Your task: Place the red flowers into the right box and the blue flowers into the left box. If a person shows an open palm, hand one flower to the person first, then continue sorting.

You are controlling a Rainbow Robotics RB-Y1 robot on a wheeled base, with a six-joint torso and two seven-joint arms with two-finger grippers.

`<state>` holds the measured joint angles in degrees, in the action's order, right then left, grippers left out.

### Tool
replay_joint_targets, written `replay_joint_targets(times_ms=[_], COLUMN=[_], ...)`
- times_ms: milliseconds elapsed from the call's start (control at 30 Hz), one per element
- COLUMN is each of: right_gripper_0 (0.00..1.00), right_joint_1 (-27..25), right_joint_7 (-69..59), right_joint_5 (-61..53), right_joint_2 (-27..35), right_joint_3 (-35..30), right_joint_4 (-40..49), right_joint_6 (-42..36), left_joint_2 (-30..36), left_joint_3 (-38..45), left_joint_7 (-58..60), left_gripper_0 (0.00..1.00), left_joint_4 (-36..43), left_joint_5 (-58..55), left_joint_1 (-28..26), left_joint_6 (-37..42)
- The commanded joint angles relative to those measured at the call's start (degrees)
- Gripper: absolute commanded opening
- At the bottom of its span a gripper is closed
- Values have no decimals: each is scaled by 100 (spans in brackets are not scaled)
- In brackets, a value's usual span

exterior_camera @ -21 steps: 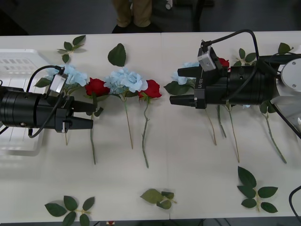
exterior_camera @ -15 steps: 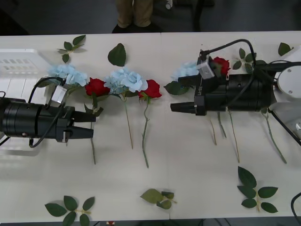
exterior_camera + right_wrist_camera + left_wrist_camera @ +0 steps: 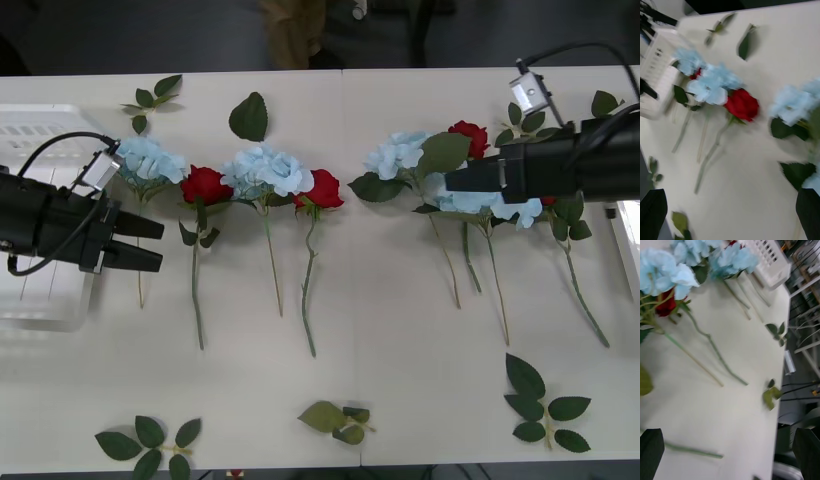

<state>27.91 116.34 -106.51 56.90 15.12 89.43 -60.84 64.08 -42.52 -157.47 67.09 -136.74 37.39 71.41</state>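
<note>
The left arm lies level over the left side of the worktop, its dark forearm crossing above the left box, a white slotted basket at the worktop's far left corner, and its left pincer points toward the middle with the two black fingers spread apart and holding nothing, over the leftmost of the stems there. Beside it a row of four flowers lies flat with heads toward the far edge: a pale blue flower, a red rose, a second blue flower and a second red rose, stems running toward the near edge. The right arm reaches in level from the right edge, its black body lying above a second cluster of blue flowers with one red rose behind them; the right pincer points toward the middle over these blooms, and in the right wrist view its two dark fingertips sit at opposite corners, spread wide and empty. Loose green leaf sprigs lie scattered near the near edge and by the far edge.
</note>
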Motion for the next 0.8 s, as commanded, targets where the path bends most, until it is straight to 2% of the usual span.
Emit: replay_joint_targets(times_ms=[33, 167, 333, 533, 633, 800], right_gripper_0=[100, 100, 100, 100, 100, 100], right_joint_1=[101, -330, -655, -655, -558, -294], right_joint_7=[-1052, -1834, -2036, -2124, -2106, -2098], right_joint_5=[517, 1440, 3426, 4446, 4876, 5377], right_joint_2=[919, 1262, 963, -56, -513, -988], right_joint_3=[8, -203, -308, -291, -291, -282], right_joint_4=[31, 40, -83, -971, -1402, -1867], right_joint_6=[-499, -841, -613, 152, 477, 574], left_joint_2=[342, 123, -246, -686, -923, -1143], left_joint_3=[-503, -688, -697, -776, -916, -1101], left_joint_7=[1834, 4409, 6185, 7371, 7846, 8250], left_gripper_0=[100, 100, 100, 100, 100, 100], left_joint_4=[-152, -108, -99, -284, -380, -477], left_joint_5=[1176, 2687, 4674, 5684, 5799, 5878], left_joint_1=[1095, 1693, 1930, 1930, 1930, 1930], left_joint_6=[-329, -399, -399, -373, -373, -417])
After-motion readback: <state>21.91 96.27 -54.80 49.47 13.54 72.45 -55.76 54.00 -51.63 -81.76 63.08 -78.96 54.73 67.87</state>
